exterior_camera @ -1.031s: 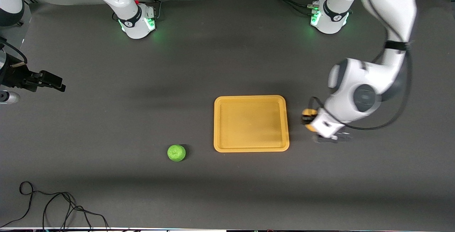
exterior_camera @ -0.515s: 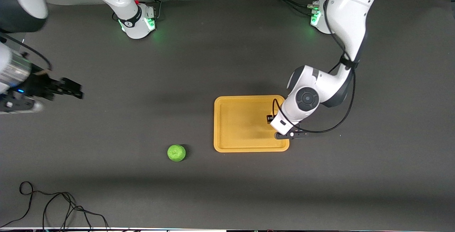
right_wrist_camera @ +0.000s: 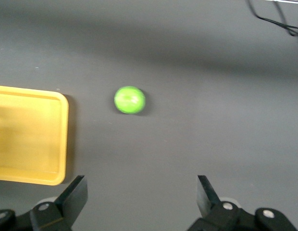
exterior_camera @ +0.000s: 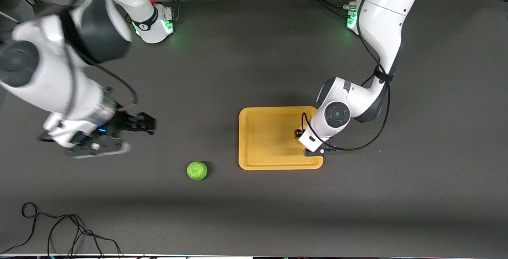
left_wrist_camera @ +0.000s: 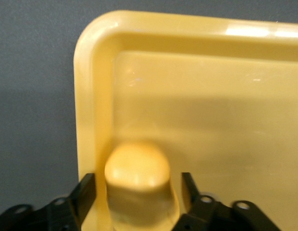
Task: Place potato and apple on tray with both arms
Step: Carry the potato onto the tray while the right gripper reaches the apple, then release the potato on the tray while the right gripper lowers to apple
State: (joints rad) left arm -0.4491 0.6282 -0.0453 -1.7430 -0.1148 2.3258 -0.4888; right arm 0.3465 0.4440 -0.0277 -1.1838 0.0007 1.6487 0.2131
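The yellow-orange potato (left_wrist_camera: 137,166) sits low on the orange-yellow tray (exterior_camera: 270,138), by the tray's rim at the left arm's end. In the front view the left hand hides it. My left gripper (exterior_camera: 307,143) is over that rim and straddles the potato (left_wrist_camera: 138,182), with a narrow gap on each side. The green apple (exterior_camera: 197,170) lies on the table beside the tray, toward the right arm's end. My right gripper (exterior_camera: 146,124) is up over the bare table at the right arm's end, open and empty (right_wrist_camera: 142,192). The right wrist view shows the apple (right_wrist_camera: 130,99) and the tray (right_wrist_camera: 29,139).
A black cable (exterior_camera: 59,231) lies looped on the table at the near edge, toward the right arm's end. The dark table mat (exterior_camera: 254,64) runs between the arm bases and the tray.
My left gripper carried the potato from beside the tray to over its rim and settled there. My right arm swung in from the table's end toward the apple.
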